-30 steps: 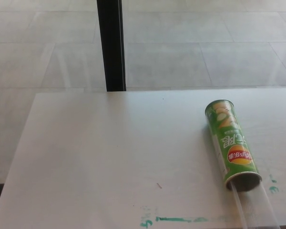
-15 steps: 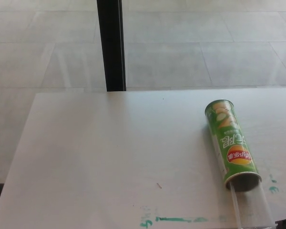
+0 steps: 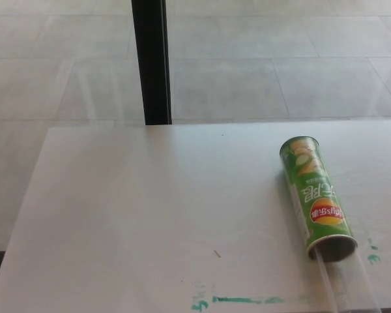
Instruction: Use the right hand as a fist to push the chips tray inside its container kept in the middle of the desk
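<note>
A black post (image 3: 150,62) stands behind the white flat worktop (image 3: 150,215). Green paint smears (image 3: 238,300) mark the near edge. On the right lies a green round chips can (image 3: 316,195) on its side. A clear plastic tray (image 3: 348,280) sticks out of its open near end. No robot hand shows, so I cannot tell about the fingers.

A green chips container (image 3: 315,199) lies on its side on the white desk (image 3: 150,215), toward the right, its open mouth facing the near edge; a clear tray (image 3: 347,280) sticks out of that mouth, reaching the picture's bottom edge. Green marks (image 3: 241,300) smear the desk's near edge; a black post (image 3: 151,62) stands beyond the desk.
</note>
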